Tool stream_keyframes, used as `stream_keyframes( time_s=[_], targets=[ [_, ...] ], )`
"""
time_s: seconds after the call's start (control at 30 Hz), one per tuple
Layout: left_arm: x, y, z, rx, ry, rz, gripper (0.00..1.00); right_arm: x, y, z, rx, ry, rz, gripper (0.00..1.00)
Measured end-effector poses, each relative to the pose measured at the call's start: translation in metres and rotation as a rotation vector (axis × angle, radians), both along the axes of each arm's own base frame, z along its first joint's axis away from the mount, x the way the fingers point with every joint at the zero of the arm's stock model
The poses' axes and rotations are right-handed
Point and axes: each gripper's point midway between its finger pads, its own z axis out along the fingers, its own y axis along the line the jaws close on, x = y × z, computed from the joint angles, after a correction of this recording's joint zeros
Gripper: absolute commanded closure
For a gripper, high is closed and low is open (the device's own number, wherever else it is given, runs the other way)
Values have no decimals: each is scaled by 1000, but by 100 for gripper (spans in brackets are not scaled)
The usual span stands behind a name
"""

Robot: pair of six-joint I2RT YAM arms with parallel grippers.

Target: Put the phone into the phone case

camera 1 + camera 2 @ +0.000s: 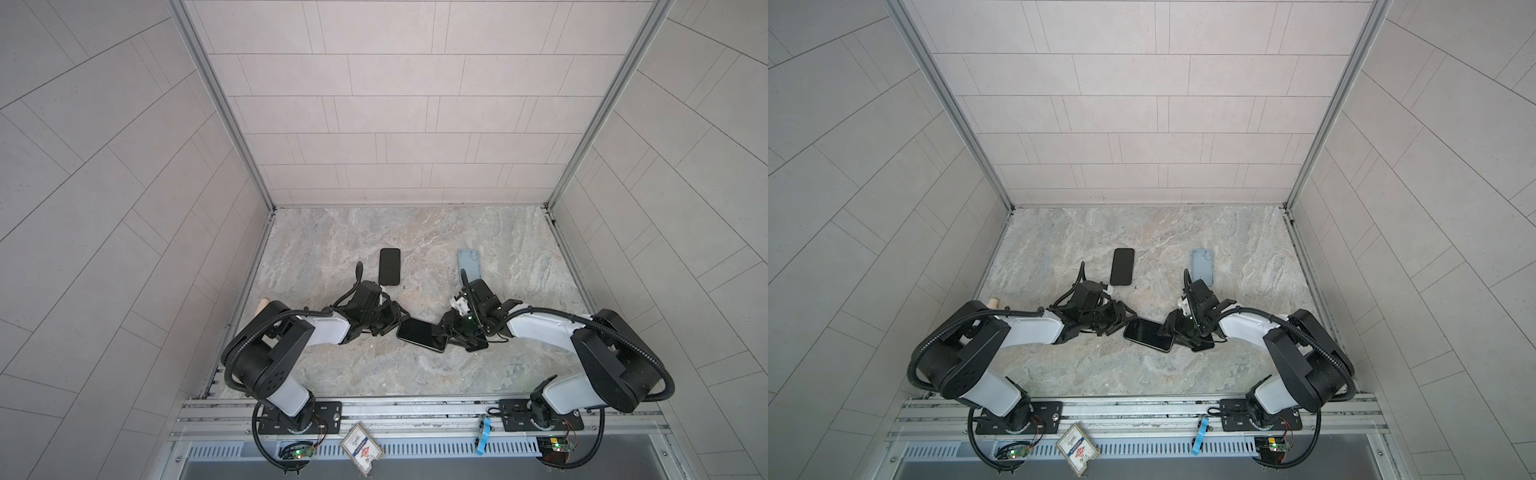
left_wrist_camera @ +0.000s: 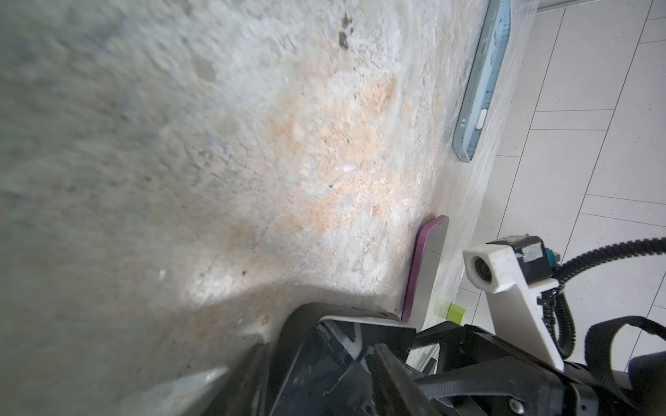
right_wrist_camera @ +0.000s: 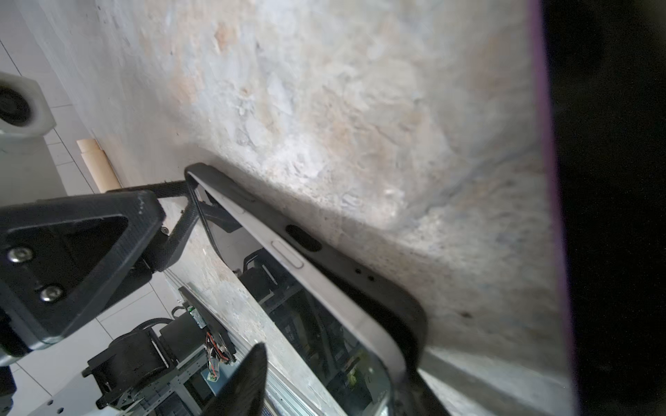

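Note:
The phone (image 1: 419, 333) (image 1: 1148, 333) lies screen up at mid-table between both arms. A black phone case (image 3: 360, 266) wraps its back. The phone's silver side (image 3: 288, 254) shows above the case rim. My left gripper (image 1: 392, 324) (image 2: 317, 356) is shut on the phone's left end, with one finger (image 2: 393, 374) over the glass. My right gripper (image 1: 446, 332) stands open at the phone's other end. One of its fingers (image 3: 248, 378) hovers off the screen; the other is hidden.
A second black phone (image 1: 390, 266) and a light blue case (image 1: 469, 266) (image 2: 483, 83) lie farther back. A purple-edged phone (image 2: 425, 266) lies flat beside the right gripper. A cardboard tube (image 1: 263, 306) sits at the left wall. Tiled walls close three sides.

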Motion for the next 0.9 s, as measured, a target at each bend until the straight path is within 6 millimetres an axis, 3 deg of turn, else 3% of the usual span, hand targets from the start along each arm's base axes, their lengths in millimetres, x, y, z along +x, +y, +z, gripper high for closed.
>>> stream_keyframes(
  time_s=[0.13, 0.63, 0.9],
  targets=[
    [-1, 0, 0, -5, 1, -4, 47, 1, 1, 2, 1, -6, 7, 29],
    [-6, 1, 0, -15, 1, -12, 47, -1, 1, 3, -146, -19, 36, 28],
    [-9, 11, 0, -20, 9, 3, 47, 0, 8, -2, -298, -21, 94, 20]
  ],
)
